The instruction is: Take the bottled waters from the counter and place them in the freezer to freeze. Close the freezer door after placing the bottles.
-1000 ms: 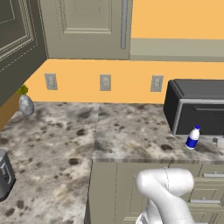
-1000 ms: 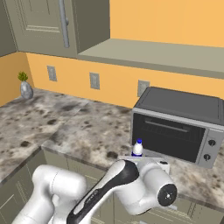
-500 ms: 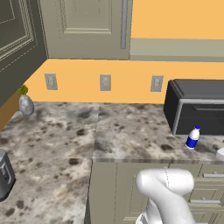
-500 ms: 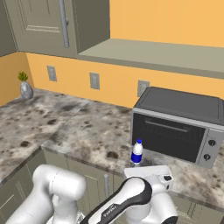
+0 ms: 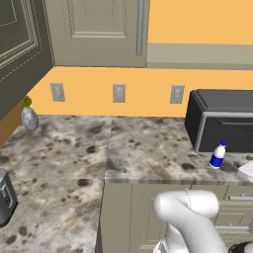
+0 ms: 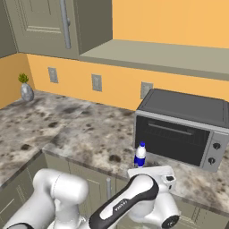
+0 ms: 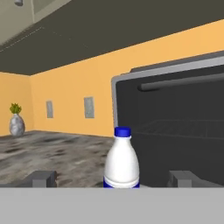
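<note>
Pincer (image 7: 112,177) lower than before — wide open, empty — blue-capped bottle (image 7: 121,159) upright ahead of its fingertips (image 7: 42,178).

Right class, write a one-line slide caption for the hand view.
Open tool lines up level with the blue-capped water bottle standing on the counter before the toaster oven.

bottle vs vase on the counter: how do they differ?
The blue-capped bottle is white with a blue label band; the vase is grey and holds a green plant. The bottle stands near the counter front edge beside the toaster oven; the vase stands far off against the orange wall. Both are upright.
</note>
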